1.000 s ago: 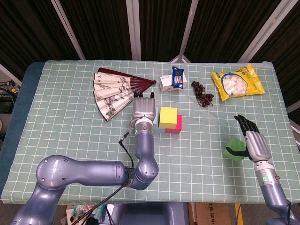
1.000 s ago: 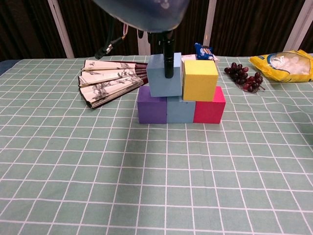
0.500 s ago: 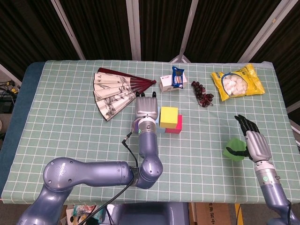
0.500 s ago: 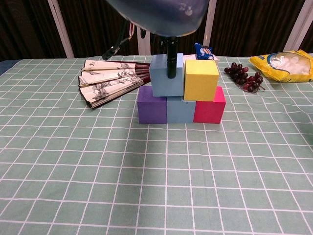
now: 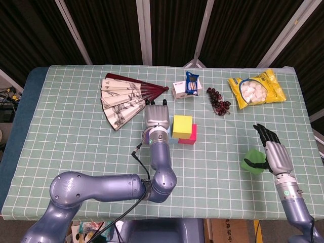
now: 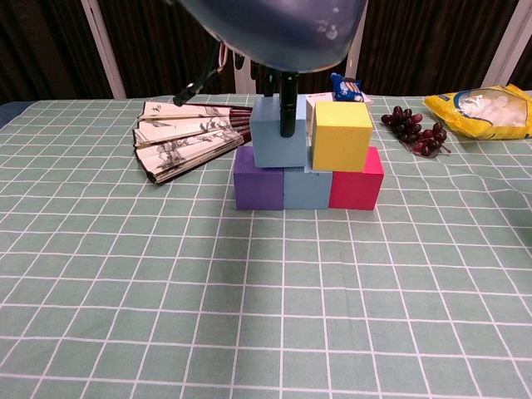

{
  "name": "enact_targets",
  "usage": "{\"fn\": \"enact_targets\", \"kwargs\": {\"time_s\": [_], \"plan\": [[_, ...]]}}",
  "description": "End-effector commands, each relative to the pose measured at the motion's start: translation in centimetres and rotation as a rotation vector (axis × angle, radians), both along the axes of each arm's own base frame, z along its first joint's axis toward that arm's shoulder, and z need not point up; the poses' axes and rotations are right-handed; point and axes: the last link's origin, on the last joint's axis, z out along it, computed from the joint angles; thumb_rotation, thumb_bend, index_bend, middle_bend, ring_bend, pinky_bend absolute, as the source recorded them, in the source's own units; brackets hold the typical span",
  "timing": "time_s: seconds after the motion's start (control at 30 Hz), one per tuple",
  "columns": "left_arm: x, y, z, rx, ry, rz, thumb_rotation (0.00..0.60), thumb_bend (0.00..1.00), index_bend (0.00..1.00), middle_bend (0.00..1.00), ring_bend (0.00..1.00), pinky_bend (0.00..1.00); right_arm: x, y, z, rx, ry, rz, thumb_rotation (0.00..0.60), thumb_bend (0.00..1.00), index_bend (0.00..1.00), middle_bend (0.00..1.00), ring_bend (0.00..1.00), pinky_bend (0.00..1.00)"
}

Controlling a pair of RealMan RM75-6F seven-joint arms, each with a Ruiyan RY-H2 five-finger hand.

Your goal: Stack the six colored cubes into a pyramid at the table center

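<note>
The left hand (image 5: 156, 118) gripped the pale blue cube (image 6: 278, 131) on the top row (beside the yellow cube (image 6: 341, 136)). The right hand (image 5: 273, 152) held the green cube (image 5: 252, 160), well apart.

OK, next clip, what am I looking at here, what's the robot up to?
It is building a cube pyramid mid-table. The base row is purple cube, blue cube and pink cube, with the yellow cube on top. The left hand holds the light blue cube on the second row. The right hand grips the green cube, off to the side.
</note>
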Motion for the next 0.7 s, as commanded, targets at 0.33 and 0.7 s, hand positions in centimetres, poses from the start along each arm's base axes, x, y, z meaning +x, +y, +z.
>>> {"fn": "enact_targets", "kwargs": {"time_s": [0.33,0.7], "plan": [[0.36,0.06,-0.70,-0.016,0.019,0.004,0.600,0.35,0.00,0.46,0.10,0.02,-0.08,0.02,-0.05,0.003,-0.002,-0.003,0.600,0.21,0.00,0.01,0.00,0.00],[0.63,0.46,-0.95,-0.010,0.037,0.002,0.600,0.35,0.00,0.47,0.10,0.02,-0.14,-0.06,-0.03,0.003,-0.003,-0.006,0.600,0.20,0.00,0.01,0.00,0.00]]}}
